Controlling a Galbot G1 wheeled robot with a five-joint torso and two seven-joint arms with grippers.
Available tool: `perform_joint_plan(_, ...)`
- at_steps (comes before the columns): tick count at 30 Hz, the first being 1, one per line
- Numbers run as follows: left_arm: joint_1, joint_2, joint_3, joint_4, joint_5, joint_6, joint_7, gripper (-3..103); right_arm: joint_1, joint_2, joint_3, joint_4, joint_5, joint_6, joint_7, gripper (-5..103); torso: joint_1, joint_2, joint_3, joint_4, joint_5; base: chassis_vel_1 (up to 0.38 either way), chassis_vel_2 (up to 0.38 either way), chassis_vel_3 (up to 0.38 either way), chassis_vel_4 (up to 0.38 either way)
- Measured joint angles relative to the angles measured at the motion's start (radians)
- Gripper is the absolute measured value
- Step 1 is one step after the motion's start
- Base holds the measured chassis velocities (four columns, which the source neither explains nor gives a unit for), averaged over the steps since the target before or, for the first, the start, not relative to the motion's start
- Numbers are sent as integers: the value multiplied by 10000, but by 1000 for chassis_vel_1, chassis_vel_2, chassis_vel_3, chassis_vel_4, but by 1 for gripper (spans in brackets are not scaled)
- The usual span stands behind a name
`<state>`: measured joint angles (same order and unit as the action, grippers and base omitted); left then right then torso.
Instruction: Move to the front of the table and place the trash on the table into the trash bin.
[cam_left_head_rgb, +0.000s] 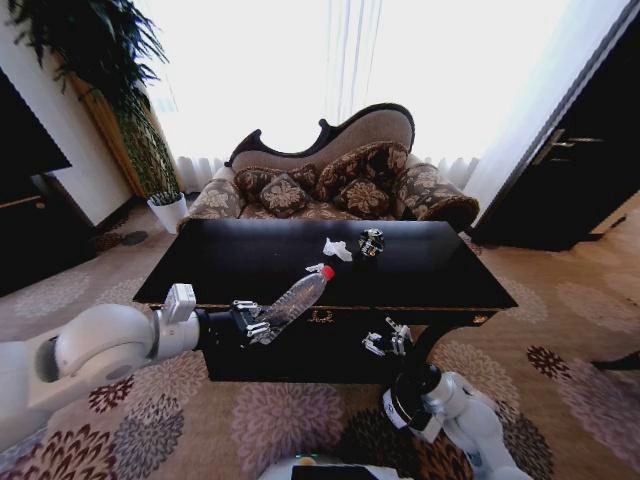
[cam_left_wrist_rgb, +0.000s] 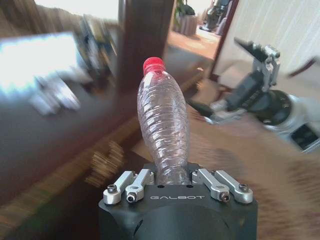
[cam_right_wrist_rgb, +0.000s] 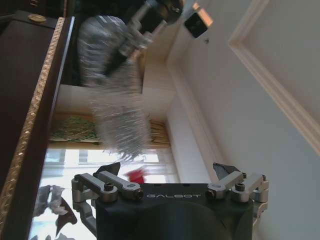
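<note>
Bottle (cam_left_head_rgb: 298, 297) base-first between left jaws (cam_left_head_rgb: 256, 322), seemingly clamped; right jaws (cam_left_head_rgb: 387, 341) spread.

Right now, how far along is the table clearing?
In hand: the left gripper is shut on a clear plastic bottle with a red cap, held at the table's front edge. Left: a white paper wad and a dark shiny lump lie on the tabletop. The right gripper hangs open and empty below the edge.
</note>
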<state>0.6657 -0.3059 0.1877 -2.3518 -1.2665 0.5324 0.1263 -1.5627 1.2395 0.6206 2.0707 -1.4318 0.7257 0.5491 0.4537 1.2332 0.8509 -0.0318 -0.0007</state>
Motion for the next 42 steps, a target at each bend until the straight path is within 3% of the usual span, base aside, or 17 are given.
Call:
perform_joint_plan(2,-2115,-1498,2152,392,-1193,434,-888,28,70,-75,-14,-135,135,-57,-92,100,0,-1,2,1,-14,0,0,0,0)
perform_joint_plan(4,-4343,-2523,3555,671,-2112,629,-1241,26,18,-81,-104,-133,193,-68,-167,100,3,-1,2,-24,17,0,0,0,0)
perform_joint_plan(6,-4733,-2645,3816,740,-2196,642,-1287,26,14,-84,-66,-157,214,-73,-172,100,3,-2,2,-25,16,0,0,0,0)
perform_joint_plan(10,-6803,-2888,4967,875,-2594,685,-1323,24,17,-38,92,-430,377,-50,-85,100,4,-2,3,-6,13,0,0,0,0)
perform_joint_plan(14,-7453,-2935,5306,567,-3158,692,-1654,24,143,-72,22,-567,430,-51,-66,100,1,0,0,-5,3,0,0,0,0)
perform_joint_plan(17,-7498,-2886,5353,262,-3405,691,-1875,24,226,-99,-39,-654,479,-51,-69,100,1,-1,0,-4,3,0,0,0,0)
perform_joint_plan(21,-6654,-2256,5019,-476,-3625,693,-2153,24,308,-141,-110,-898,531,-59,-105,100,2,-1,1,-6,6,0,0,0,0)
perform_joint_plan(30,-5549,-1689,4357,-937,-3541,720,-2208,24,247,-39,-285,-1004,506,-96,-106,102,0,0,-1,-5,3,0,0,0,0)
perform_joint_plan(34,-5047,-1500,3875,-939,-3467,733,-2211,24,133,0,-255,-858,570,-98,10,82,1,0,0,-7,4,0,0,0,0)
perform_joint_plan(36,-4854,-1403,3685,-934,-3465,740,-2195,24,103,10,-252,-855,572,-98,63,82,2,0,0,-7,5,0,0,0,0)
perform_joint_plan(39,-4330,-1092,3212,-870,-3390,743,-2119,24,1,45,-230,-810,579,-95,157,65,0,1,-1,-5,3,0,0,0,0)
perform_joint_plan(42,-4135,-1036,3101,-844,-3307,742,-2081,24,-26,60,-231,-711,620,-94,154,60,0,1,-1,-5,3,0,0,0,0)
